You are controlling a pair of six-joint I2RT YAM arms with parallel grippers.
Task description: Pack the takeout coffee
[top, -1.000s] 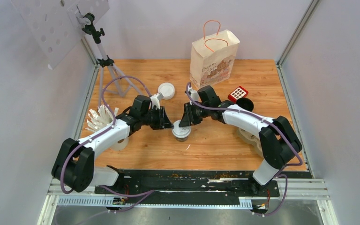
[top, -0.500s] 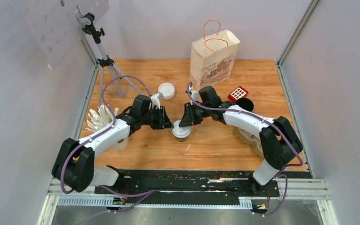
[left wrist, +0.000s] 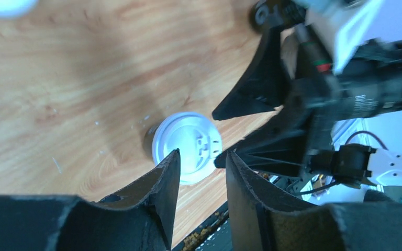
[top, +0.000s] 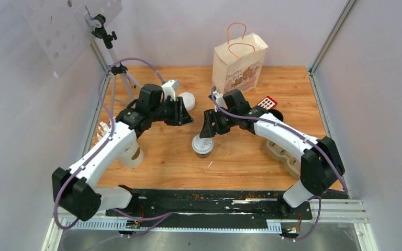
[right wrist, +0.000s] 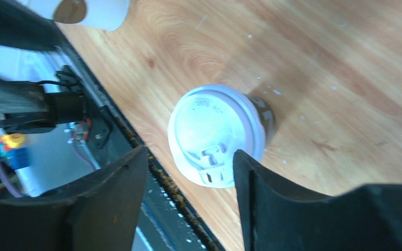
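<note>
One takeout coffee cup (top: 202,145) with dark sides and a white sip lid stands upright on the wooden table (top: 241,157), mid-front. It also shows in the left wrist view (left wrist: 187,146) and the right wrist view (right wrist: 214,130). My left gripper (top: 187,117) is open and empty, raised behind and left of the cup (left wrist: 201,154). My right gripper (top: 205,133) is open and empty, just above and behind the cup (right wrist: 188,154), touching nothing. A second lidded cup is not in view.
A paper bag (top: 238,63) stands at the back. A loose white lid (top: 188,99) lies by the left wrist. A lidless pale cup (top: 131,155) stands at the left. A red item (top: 266,103), a black bowl (top: 275,115) and a pale carrier (top: 282,152) are at the right. A tripod (top: 120,78) stands back left.
My left arm has risen and drawn back, away from the cup. My right gripper has lifted a little off the cup. The cup has stayed put.
</note>
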